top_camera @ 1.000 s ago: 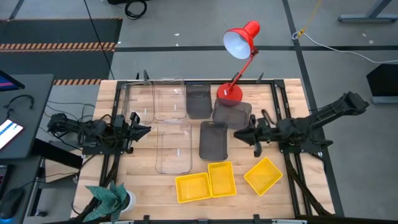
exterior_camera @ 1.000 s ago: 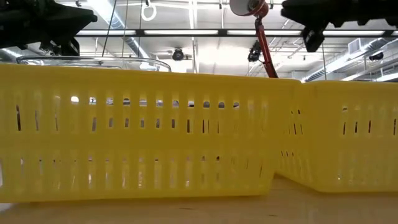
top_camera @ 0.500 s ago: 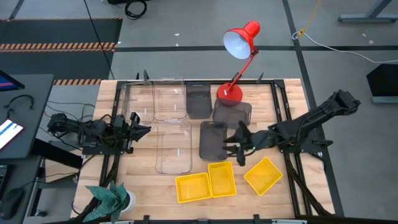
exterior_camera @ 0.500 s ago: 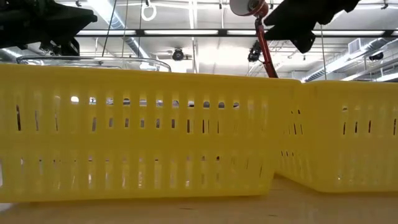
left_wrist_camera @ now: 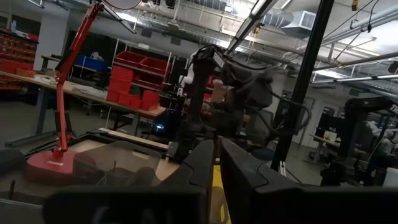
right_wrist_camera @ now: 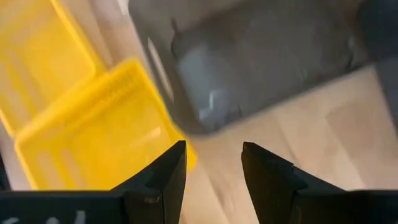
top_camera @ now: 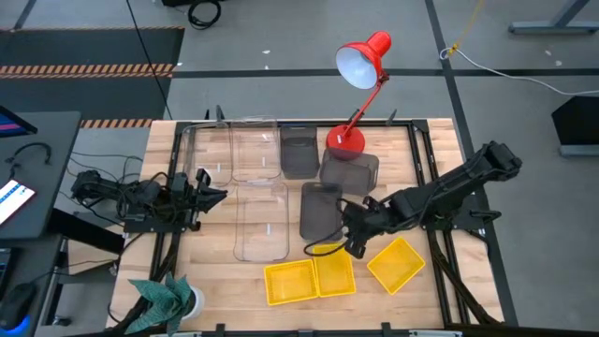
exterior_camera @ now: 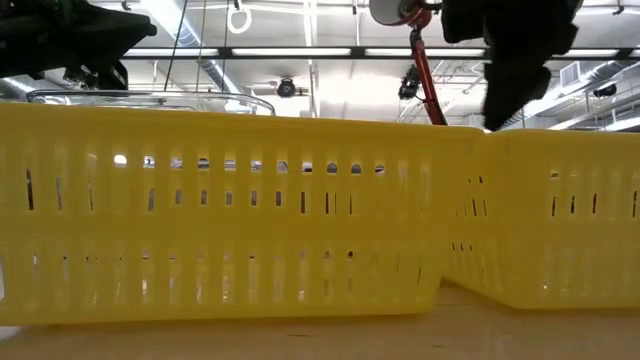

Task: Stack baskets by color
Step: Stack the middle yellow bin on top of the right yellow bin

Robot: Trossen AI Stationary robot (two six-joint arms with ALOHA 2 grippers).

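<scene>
Three yellow baskets (top_camera: 290,281), (top_camera: 334,270), (top_camera: 396,264) lie along the near edge and fill the low view (exterior_camera: 230,220). Three dark grey baskets (top_camera: 299,152), (top_camera: 349,170), (top_camera: 321,211) sit mid-table, with clear ones (top_camera: 255,148), (top_camera: 261,220) to their left. My right gripper (top_camera: 354,239) hangs open and pointing down, above the gap between the nearest grey basket (right_wrist_camera: 261,62) and the middle yellow one (right_wrist_camera: 93,137), touching neither. My left gripper (top_camera: 204,187) waits at the table's left, shut (left_wrist_camera: 217,165) and off the baskets.
A red desk lamp (top_camera: 360,65) stands on its base (top_camera: 344,139) at the far middle, beside the grey baskets. A teal-leaved plant in a white pot sits at the near left corner. Bare wood (top_camera: 426,159) lies at the far right.
My right gripper has swung from level to pointing steeply down. It has travelled toward the table's left and near edges, from beside the grey baskets to above the middle yellow basket's far rim. The baskets have kept their places.
</scene>
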